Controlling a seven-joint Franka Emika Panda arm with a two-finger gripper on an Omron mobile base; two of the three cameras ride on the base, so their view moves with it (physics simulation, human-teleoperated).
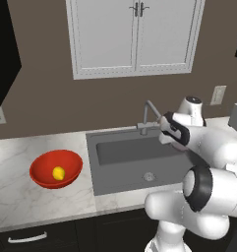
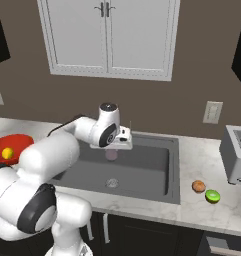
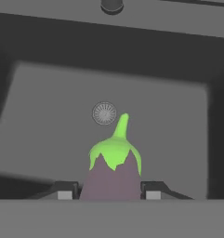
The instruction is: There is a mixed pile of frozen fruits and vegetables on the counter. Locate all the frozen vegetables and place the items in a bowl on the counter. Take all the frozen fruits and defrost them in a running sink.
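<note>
My gripper (image 3: 108,193) is shut on the purple-grey eggplant piece (image 3: 114,172), whose green cap points towards the sink's back. Seen from the right base, the gripper (image 2: 112,148) hangs over the middle of the dark sink (image 2: 147,167) with the eggplant (image 2: 111,155) below it. The red bowl (image 1: 44,170) stands on the counter (image 1: 21,197) left of the sink (image 1: 125,157) and holds the yellow piece (image 1: 58,173). On the counter to the sink's right lie an orange-brown round piece (image 2: 198,186) and a bright green one (image 2: 212,196).
The thin faucet (image 1: 148,110) rises at the sink's back edge, close behind the hand. A toaster (image 2: 237,155) stands at the far right of the counter. Dark cabinets run below, and a white cabinet is on the wall above.
</note>
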